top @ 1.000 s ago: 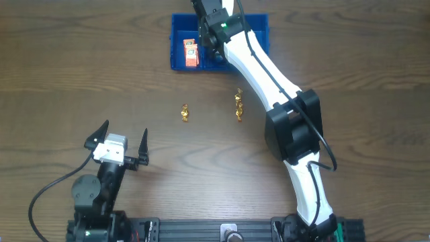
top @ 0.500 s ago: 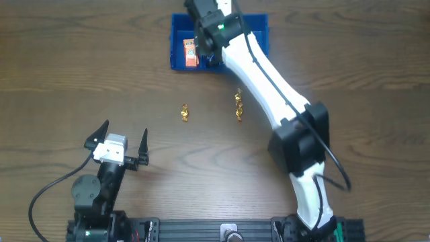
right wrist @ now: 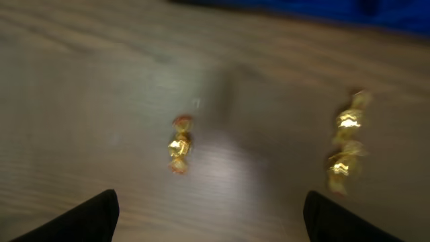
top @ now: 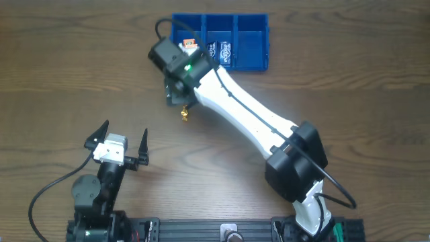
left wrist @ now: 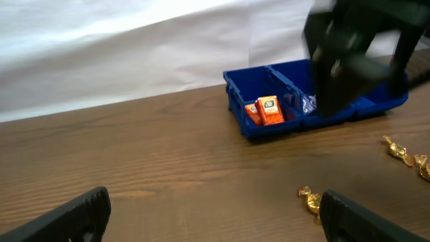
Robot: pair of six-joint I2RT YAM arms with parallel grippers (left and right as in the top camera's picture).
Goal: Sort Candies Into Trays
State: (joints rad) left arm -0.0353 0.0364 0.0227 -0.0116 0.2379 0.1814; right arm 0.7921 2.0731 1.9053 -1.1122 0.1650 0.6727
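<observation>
Nearest you, the left gripper [top: 125, 129] points nearly level well above the table [top: 67, 67] by its own base, jaws spread wide and holding nothing; leave it there.

Farther out lies the lone gold candy [top: 184, 114], and the right gripper [right wrist: 215, 225] hovers well above it with its fingers fully apart and empty. In the right wrist view the candy [right wrist: 179, 144] sits a little to one side of the midline between the fingers, so shift sideways until it is centred before you descend. Its twisted ends point along the reach, so the fingers should close across its narrow body. Keep that wrist angle, go down until the tips almost meet the wood, then close gently. The pair of gold candies [right wrist: 346, 144] lies well apart from it, so you are unlikely to catch them.

At the far edge stands the blue tray [top: 267, 40], with orange candies [top: 190, 46] in one end compartment and two blue-wrapped candies [top: 225, 52] in the middle one. The gold ones probably belong in the other end.

A second ago the right gripper was over the tray. It has since swung back over the lone candy, and its arm now covers the pair in the top view. The left arm and the gold candies have not moved.
</observation>
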